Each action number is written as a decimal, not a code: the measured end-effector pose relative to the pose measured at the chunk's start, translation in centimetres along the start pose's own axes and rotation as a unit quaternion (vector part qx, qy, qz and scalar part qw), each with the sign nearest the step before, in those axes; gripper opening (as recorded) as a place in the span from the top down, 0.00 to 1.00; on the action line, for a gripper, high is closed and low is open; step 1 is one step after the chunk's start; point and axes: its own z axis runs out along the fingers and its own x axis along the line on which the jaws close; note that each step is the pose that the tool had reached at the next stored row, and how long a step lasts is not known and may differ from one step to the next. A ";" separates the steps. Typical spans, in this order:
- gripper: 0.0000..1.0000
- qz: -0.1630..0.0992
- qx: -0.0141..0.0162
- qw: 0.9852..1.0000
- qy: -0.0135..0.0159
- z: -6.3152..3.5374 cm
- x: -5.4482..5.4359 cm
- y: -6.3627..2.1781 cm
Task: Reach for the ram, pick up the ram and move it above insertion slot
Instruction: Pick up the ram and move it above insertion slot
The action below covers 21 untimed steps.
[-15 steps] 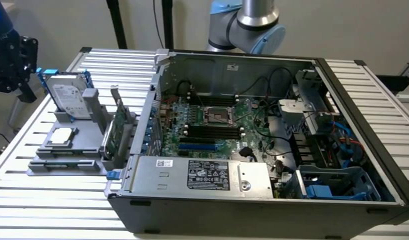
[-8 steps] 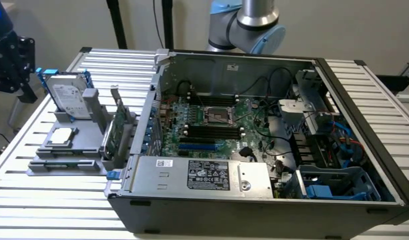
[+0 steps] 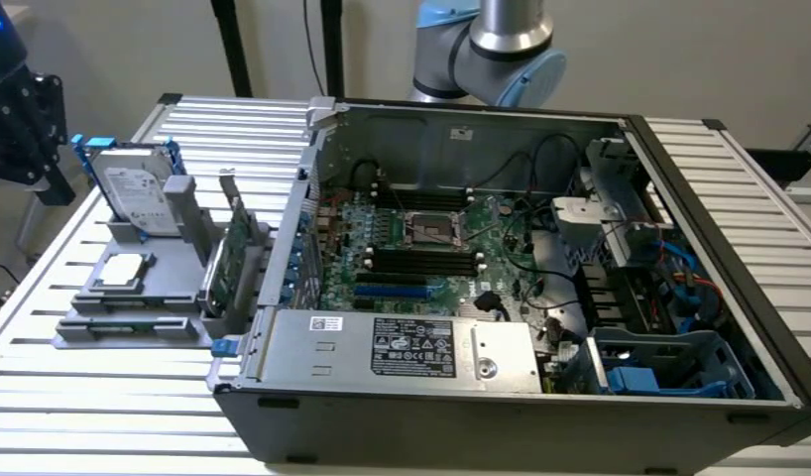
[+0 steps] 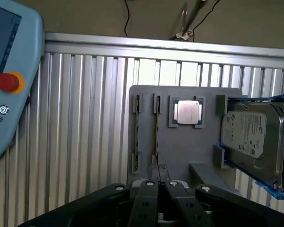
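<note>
Reach step: gripper (image 4: 161, 185) is hovering well apart from gray holder (image 4: 180, 156), fingers (image 4: 149, 189) together, empty. Ram (image 4: 157, 127) is sitting in holder's slot. Grab prob. needs fingers parted.

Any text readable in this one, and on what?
"UNIVE", cut off at the picture's edge, on the light-blue pendant.
Hard drive label: too blurred to read.
Power supply labels: too small to read.
</note>
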 end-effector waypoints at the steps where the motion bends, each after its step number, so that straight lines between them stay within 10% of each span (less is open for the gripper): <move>1: 0.89 -0.001 0.000 1.000 0.000 0.01 0.0 0.00; 9: 0.58 -0.003 0.000 1.000 0.000 0.63 0.3 0.01; 21: 0.58 -0.009 0.000 1.000 0.000 2.79 1.9 0.09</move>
